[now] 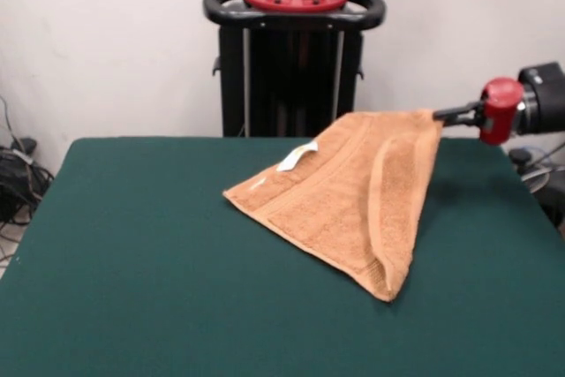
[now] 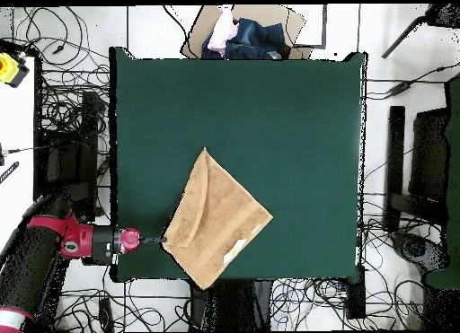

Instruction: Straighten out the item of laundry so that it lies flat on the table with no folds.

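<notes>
A large rectangular table [image 1: 159, 262] with a dark green felt-like top is seen filling most of both views. On it, toward the side nearest the pedestal, a small light orange-tan terry-cloth towel [image 1: 344, 196] is spread in a rough triangle. One edge is doubled over on itself, so that a long fold ridge is formed running from the raised corner down to the point nearest the front camera. A woven band stripe can be made out along the flat part. The far corner is lifted off the table, and the cloth slopes down from it to the surface.

The red and black arm is brought in level from the table's edge, and its gripper [image 1: 439, 115] is placed at that lifted corner. The jaws are seen nearly closed, with the towel's corner pinched between the thin dark tips.

A small white tag [image 1: 297, 156] is visible lying on the towel near its far edge.
</notes>
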Action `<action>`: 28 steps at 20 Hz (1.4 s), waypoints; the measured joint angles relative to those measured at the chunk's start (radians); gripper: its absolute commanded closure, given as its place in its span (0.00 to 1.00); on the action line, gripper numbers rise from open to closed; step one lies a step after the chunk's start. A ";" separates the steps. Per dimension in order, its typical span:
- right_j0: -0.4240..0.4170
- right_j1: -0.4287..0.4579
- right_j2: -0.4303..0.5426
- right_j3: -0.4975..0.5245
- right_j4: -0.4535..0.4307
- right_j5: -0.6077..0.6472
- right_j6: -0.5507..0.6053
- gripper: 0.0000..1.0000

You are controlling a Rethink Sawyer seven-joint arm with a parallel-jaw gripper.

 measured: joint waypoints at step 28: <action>-0.024 0.307 -0.002 -0.504 0.036 0.378 0.000 1.00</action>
